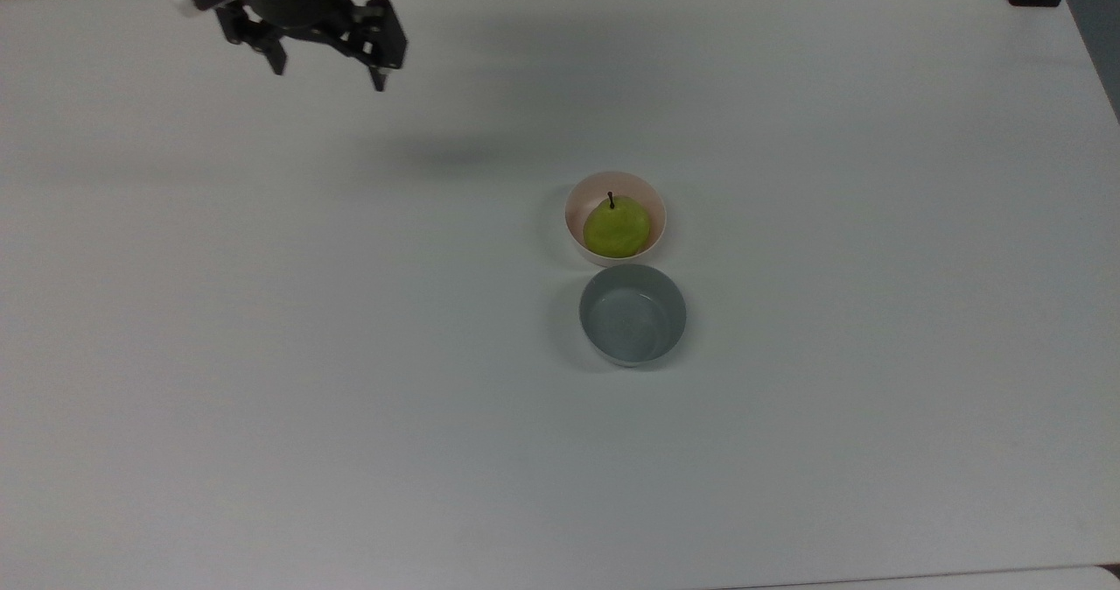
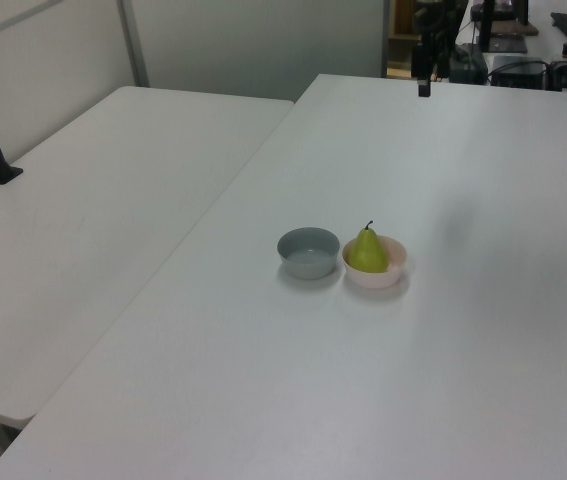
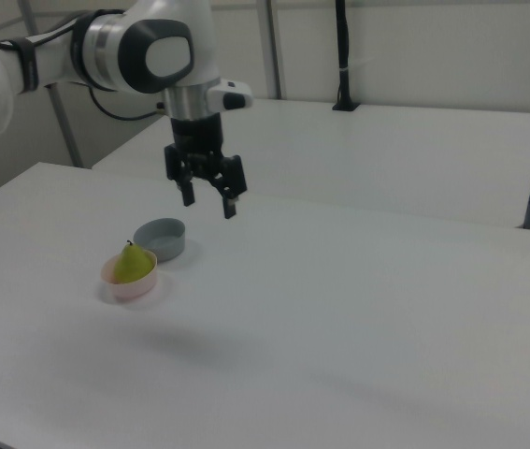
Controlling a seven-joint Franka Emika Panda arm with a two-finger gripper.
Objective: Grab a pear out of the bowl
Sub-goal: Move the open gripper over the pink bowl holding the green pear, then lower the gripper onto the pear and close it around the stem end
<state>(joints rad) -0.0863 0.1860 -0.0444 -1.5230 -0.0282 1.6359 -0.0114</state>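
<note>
Gripper (image 1: 328, 80) hangs in the air over the far part of the desk (image 1: 262, 354), at about ten o'clock from the bowl (image 1: 648, 191) in the top view and well apart from it, with its two dark fingers (image 1: 379, 78) spread wide and nothing between them. In the right view the gripper (image 3: 208, 201) points straight down from the white arm (image 3: 143, 47), above the desk surface and at roughly one o'clock from the fruit, its fingers (image 3: 229, 206) clearly parted. In the left view the gripper (image 2: 423, 85) is a small dark shape at the far edge of the desk (image 2: 383, 380), at about twelve o'clock from the bowls. The pear (image 1: 617, 227) sits upright inside the pale pink bowl, its short dark stem pointing up, and it takes up most of the bowl's hollow. A grey bowl (image 1: 632, 314) stands just beside the pink one, at six o'clock from it in the top view, the two rims nearly touching. In the left view the pear (image 2: 367, 250) rises above the rim of the bowl (image 2: 375, 276), with the grey bowl (image 2: 308, 252) at nine o'clock from it. In the right view the pear (image 3: 133, 263) rests in the bowl (image 3: 130, 282) and the grey bowl (image 3: 161, 238) lies at one o'clock from it. A second desk (image 2: 83, 230) adjoins at the left view's left.
</note>
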